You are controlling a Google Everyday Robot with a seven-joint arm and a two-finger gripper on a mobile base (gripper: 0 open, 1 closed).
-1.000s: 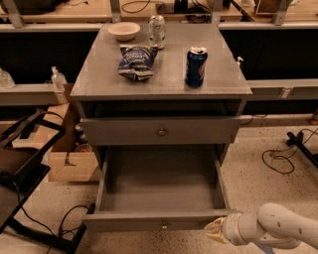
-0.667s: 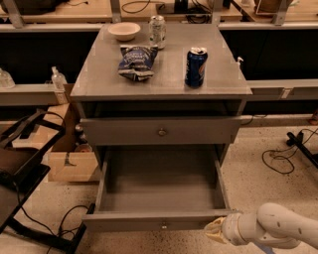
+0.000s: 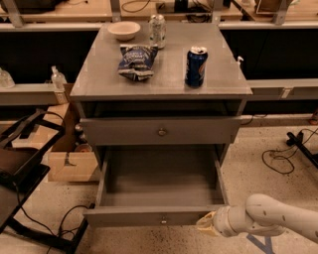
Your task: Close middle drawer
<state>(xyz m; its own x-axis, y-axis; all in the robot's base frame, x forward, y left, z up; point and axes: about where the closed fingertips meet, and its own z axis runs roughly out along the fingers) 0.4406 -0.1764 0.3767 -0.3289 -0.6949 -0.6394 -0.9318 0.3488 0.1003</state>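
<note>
Evidently making the push rather than getting set for it. Facing a grey bench [image 3: 169,77] with the middle drawer [image 3: 159,173] standing pulled far out below, showing its bare grey inside, front panel nearest the camera. Reaching in from the lower right with a white arm [image 3: 271,218], holding the gripper [image 3: 206,224] just beside the right end of that front panel. Failing to tell whether touching the panel or a hair apart, and likewise whether clenched or released. Judging the closing as just begun.

Calling next for keeping on pressing flat against the panel, better nearer the small brass knob [image 3: 163,219] than out at the corner. And driving on straight back into the bench, avoiding skewing and jamming on the runners. Leaving alone the taller drawer [image 3: 124,131] above, itself sticking out slightly.

Standing on a pale speckled floor [image 3: 258,144], backing onto long wooden counters [image 3: 59,7] with dark gaps beneath. Sharing the floor with a black frame [image 3: 20,163] at left, a cardboard box [image 3: 69,166] beside the bench, and loose cables [image 3: 278,161] at right. Carrying on top a crumpled chip bag [image 3: 135,60] and, behind it, a pale bowl [image 3: 123,30]. Also carrying a blue can [image 3: 196,67] to the bag's right and a silver can [image 3: 157,31] just beside the bowl.
</note>
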